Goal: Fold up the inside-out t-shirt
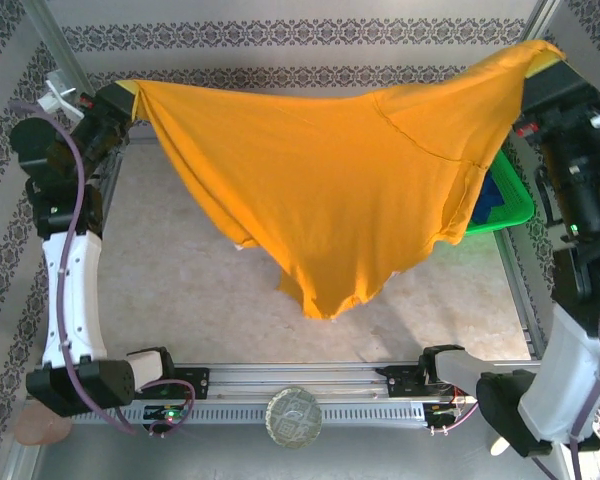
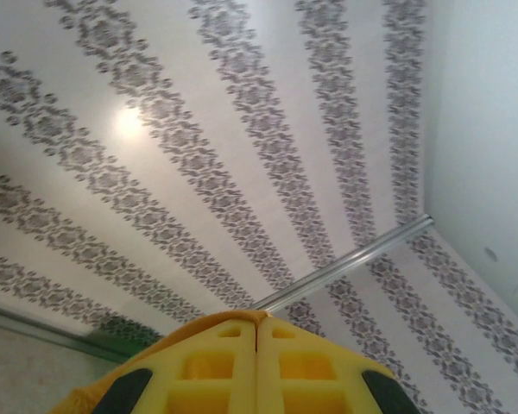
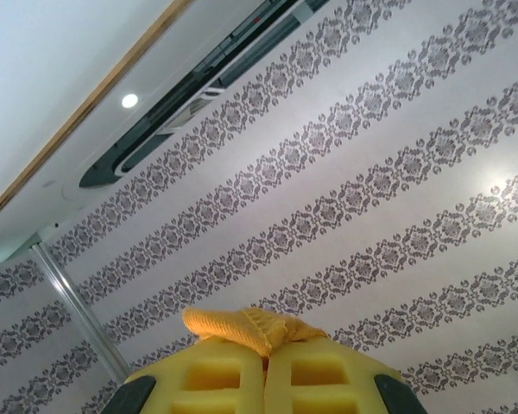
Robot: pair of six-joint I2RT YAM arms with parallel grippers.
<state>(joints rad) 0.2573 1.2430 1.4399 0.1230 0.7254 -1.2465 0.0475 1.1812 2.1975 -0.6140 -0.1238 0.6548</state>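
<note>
Top external: left end effector [image 1: 128, 92], right end effector [image 1: 548, 60] clench shirt [image 1: 330, 180]; green bin [image 1: 521, 211] holds blue item [image 1: 494, 196].

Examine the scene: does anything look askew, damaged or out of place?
The t-shirt, held up between the left gripper and right gripper, hangs crooked: it sags to a point with an uneven lower edge. Nothing looks damaged.

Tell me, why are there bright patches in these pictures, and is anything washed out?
Top external view: the mustard orange-yellow cloth t-shirt looks vividly saturated and casts a soft shadow on the pale table. Left wrist view: a round glare spot washes out the patterned wall. Right wrist view: a small ceiling lamp shines, with fainter glare on the wallpaper.
</note>
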